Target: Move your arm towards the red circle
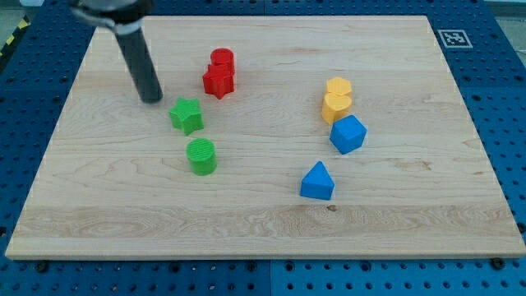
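In the camera view, our arm ends in a dark rod with no hand, so nothing is grasped. My tip rests on the pale wooden table, just left of the green star-shaped block. The red round cylinder block stands toward the view's upper right of my tip, touching the red star-shaped block.

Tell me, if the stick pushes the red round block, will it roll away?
Probably not: the red circle stands on its flat end, so it should slide. It touches the red star, which may get nudged too. My tip sits to the view's left, beside the green star.
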Tool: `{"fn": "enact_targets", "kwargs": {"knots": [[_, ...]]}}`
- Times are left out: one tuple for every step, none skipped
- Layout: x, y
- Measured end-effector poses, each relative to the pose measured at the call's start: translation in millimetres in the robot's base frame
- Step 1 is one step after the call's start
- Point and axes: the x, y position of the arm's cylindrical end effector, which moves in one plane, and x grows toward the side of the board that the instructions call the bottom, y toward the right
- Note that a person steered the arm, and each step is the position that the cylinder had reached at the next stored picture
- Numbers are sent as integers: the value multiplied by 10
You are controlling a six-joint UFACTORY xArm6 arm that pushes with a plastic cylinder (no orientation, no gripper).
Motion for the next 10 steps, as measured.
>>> {"fn": "enact_targets", "kwargs": {"knots": [[-677, 293], [-1236, 777], [-1346, 1372], [-1179, 1750], [-823, 1871], [-662, 1843], [-778, 1780], [-1041, 1642], [-1018, 1186], [-905, 607]]}}
